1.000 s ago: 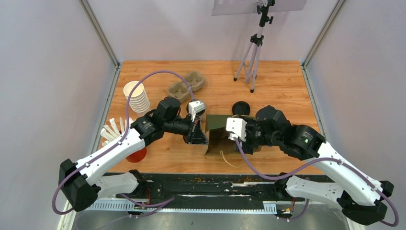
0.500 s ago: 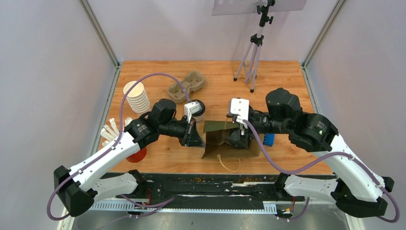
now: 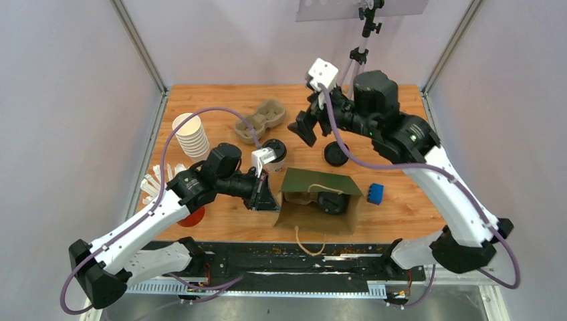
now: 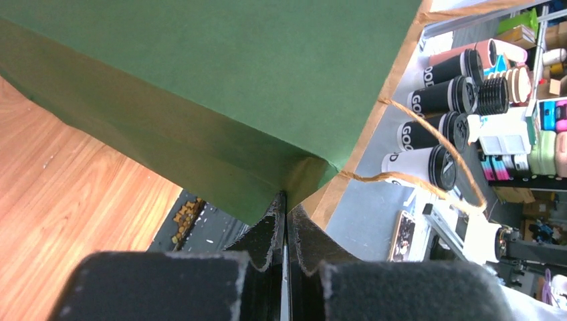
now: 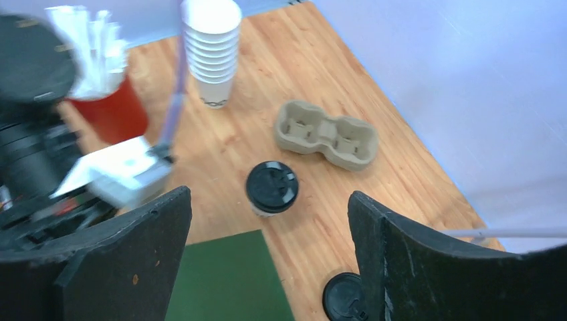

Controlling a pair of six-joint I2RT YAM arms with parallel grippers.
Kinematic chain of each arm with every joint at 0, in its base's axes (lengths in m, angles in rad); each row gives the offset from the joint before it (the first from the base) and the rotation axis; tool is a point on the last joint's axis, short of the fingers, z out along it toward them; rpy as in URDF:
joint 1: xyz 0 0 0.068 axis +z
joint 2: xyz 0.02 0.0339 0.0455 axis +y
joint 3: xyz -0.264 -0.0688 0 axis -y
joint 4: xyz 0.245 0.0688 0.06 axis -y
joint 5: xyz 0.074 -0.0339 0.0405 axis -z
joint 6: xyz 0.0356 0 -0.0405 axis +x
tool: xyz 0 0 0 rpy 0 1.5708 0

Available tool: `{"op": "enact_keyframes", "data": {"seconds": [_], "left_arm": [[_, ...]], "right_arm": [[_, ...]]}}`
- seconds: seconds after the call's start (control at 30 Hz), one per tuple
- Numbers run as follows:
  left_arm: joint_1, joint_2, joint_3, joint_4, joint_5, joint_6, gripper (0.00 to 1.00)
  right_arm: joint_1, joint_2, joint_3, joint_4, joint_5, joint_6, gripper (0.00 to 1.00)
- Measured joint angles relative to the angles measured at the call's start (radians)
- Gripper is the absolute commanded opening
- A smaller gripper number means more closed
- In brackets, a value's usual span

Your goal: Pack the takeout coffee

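A green paper bag (image 3: 314, 182) lies on its side, mouth toward me. One takeout coffee cup (image 3: 329, 202) with a black lid rests inside it. My left gripper (image 3: 265, 194) is shut on the bag's left edge, its jaws pinching the paper (image 4: 286, 200). A second takeout coffee cup (image 3: 274, 151), white-sided with a black lid, stands just behind the bag (image 5: 227, 281). My right gripper (image 3: 304, 127) hangs open high above the table, behind this cup (image 5: 271, 188), holding nothing. Its two fingers (image 5: 140, 247) frame the cup from above.
A round black lid (image 3: 336, 154) lies right of the standing cup. A pulp cup carrier (image 3: 261, 117) and a stack of lidless white cups (image 3: 190, 134) sit at the back left. Also in view are a red cup (image 3: 192, 216) of white sticks, a blue object (image 3: 376, 193) and a tripod (image 3: 353, 80).
My right gripper came out of the bag, rose toward the back and opened wider, leaving a lidded cup inside. The left gripper kept its hold and shifted slightly nearer.
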Motion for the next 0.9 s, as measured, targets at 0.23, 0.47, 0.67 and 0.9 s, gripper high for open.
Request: {"op": "enact_keyframes", "data": {"seconds": [0.23, 0.47, 0.67, 0.9], "left_arm": [[0.000, -0.079, -0.071, -0.036, -0.030, 0.019, 0.06], [0.000, -0.130, -0.094, -0.040, -0.058, 0.026, 0.06], [0.000, -0.142, -0.101, -0.044, -0.063, 0.045, 0.07], [0.000, -0.119, -0.101, -0.053, -0.058, 0.072, 0.08]], "right_arm": [[-0.074, 0.240, 0.058, -0.013, 0.061, 0.032, 0.97], [-0.075, 0.460, 0.065, -0.047, 0.055, 0.034, 1.00], [-0.075, 0.614, 0.098, -0.073, 0.039, 0.023, 0.99], [-0.068, 0.689, 0.134, -0.098, 0.038, -0.012, 0.99]]}}
